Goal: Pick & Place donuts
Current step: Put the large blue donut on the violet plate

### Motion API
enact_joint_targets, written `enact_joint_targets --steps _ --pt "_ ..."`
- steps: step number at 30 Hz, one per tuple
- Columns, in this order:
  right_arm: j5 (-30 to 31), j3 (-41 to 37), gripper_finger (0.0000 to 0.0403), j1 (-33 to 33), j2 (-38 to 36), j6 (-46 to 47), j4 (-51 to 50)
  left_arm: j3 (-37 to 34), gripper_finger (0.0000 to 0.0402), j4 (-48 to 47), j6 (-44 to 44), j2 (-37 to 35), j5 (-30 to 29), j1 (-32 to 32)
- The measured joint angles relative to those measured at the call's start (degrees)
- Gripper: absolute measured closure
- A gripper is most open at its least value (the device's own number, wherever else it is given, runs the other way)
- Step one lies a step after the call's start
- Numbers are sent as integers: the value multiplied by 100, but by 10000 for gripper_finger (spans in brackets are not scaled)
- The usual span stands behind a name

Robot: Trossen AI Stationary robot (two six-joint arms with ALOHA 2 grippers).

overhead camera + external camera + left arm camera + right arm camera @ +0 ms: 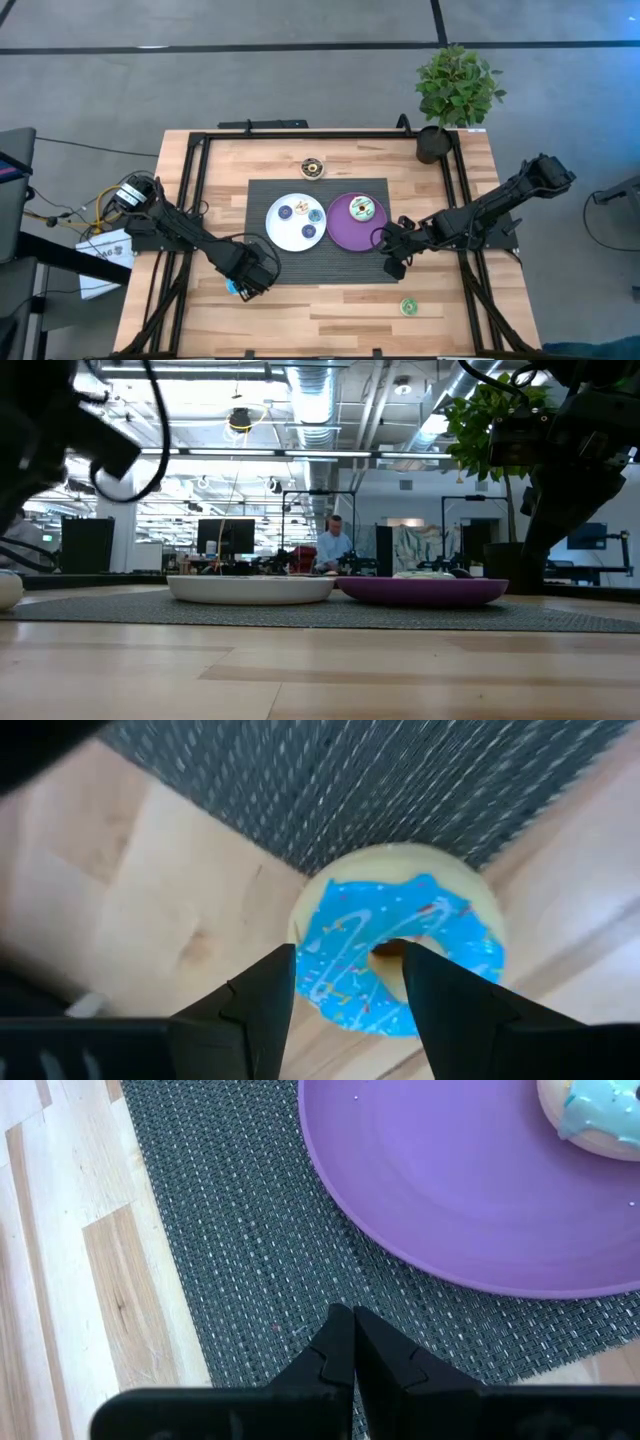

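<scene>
L pincer [345,985], fingers apart, is moving above the blue-iced donut [400,955]—center, then squeeze gently; R pincer [352,1342], fingers together, is waiting beside purple plate [450,1200].

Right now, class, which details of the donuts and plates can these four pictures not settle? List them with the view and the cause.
- High view: the left gripper covers most of the blue donut.
- High view: donuts on the white plate are too small for the fine detail of their icing to be told.
- Right wrist view: the frame edge cuts off the donut on the purple plate.
- Low view: the white plate's rim hides its donuts.
</scene>
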Motion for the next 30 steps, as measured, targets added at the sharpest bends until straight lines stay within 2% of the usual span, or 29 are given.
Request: enact_joint_targets --steps 5,14,18,22,30 --pt "20 0 402 0 -1 -2 0 408 221 -385 312 -1 -58 91" --pt "98 0 402 -2 0 7 3 432 220 -602 431 -2 -217 126" --pt "98 0 402 -2 0 9 4 190 220 -471 435 -2 -197 126" --pt "101 2 402 -2 0 9 11 -75 220 -140 417 -2 92 126" --pt "110 0 402 -2 -2 9 9 -246 220 149 404 0 251 120"
